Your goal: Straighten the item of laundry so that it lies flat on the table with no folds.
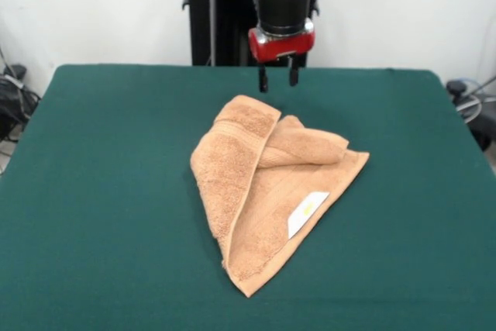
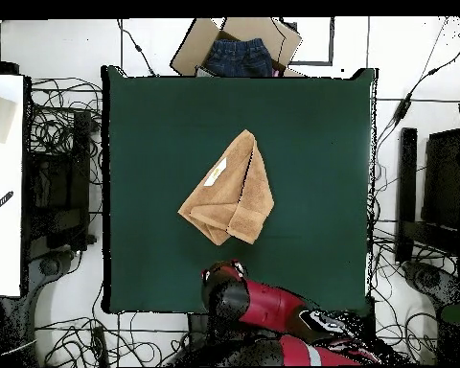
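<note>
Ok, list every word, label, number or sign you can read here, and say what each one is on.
No text can be read in either view.
White label on the tan towel: a faint yellowish mark, too small and blurred to read.
Green table, gripper, cardboard box beyond the table: no visible writing.

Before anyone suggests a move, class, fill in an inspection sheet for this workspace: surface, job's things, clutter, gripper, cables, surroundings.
Surface: green table, bare apart from the towel.
Job's things: tan towel near the middle, folded over itself into a rough triangle; white label facing up.
Clutter: nothing seen on the table.
Gripper: gripper hangs above the table's far side, behind the towel, fingers apart, holding nothing.
Cables: tangled cables on the floor around the table.
Surroundings: open cardboard box holding blue jeans beside one table edge; white wall behind the robot.
</note>
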Available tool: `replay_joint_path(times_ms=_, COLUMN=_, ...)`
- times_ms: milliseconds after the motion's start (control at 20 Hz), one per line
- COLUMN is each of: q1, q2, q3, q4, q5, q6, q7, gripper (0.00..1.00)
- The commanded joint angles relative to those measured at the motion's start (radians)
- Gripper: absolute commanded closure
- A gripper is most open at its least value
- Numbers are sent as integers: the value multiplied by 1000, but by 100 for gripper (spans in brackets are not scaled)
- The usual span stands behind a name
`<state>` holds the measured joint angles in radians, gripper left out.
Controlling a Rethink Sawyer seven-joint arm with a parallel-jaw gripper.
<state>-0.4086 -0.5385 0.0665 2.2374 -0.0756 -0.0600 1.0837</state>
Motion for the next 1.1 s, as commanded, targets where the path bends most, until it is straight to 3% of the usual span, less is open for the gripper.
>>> replay_joint_path(times_ms=50, q1=1, q2=68, q3=0, q4=-170, q5=87, q6=127, q7=207, gripper=0)
replay_joint_path(times_ms=550, q1=29, q2=78, q3=-14, q4=-246, q5=101, q6=239, q7=203, gripper=0)
replay_joint_path(times_ms=1100, q1=44, q2=140, q3=-11, q4=-299, q5=131, q6=231, q7=238, gripper=0)
